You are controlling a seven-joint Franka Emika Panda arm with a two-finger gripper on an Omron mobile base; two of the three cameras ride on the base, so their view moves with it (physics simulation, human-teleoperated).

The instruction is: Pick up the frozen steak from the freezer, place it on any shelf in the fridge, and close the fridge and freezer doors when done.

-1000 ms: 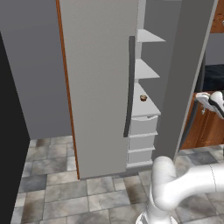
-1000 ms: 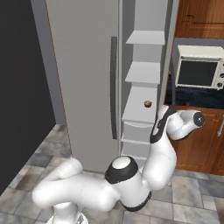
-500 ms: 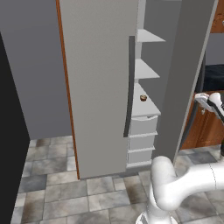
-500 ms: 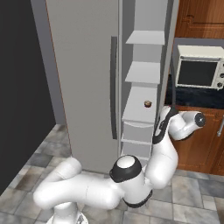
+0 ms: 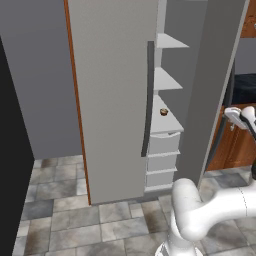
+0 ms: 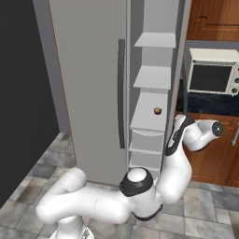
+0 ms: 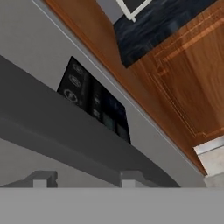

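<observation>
Close up, the jaws sit at the dark handle (image 7: 65, 131) of the open door (image 5: 215, 90), below its panel (image 7: 94, 103); whether they grip it is unclear. The steak (image 5: 163, 112) lies on a shelf (image 5: 169, 125).

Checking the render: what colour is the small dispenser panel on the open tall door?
Black; the small dispenser panel shows best in the hand view.

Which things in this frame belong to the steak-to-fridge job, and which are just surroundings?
Part of the job:
- open door, edge-on in the base views
- its dark bar handle, with the tool right at it
- black dispenser panel on that door
- closed door
- small brown item on a shelf

Just surroundings:
- microwave
- wooden cabinets
- tiled floor
</observation>
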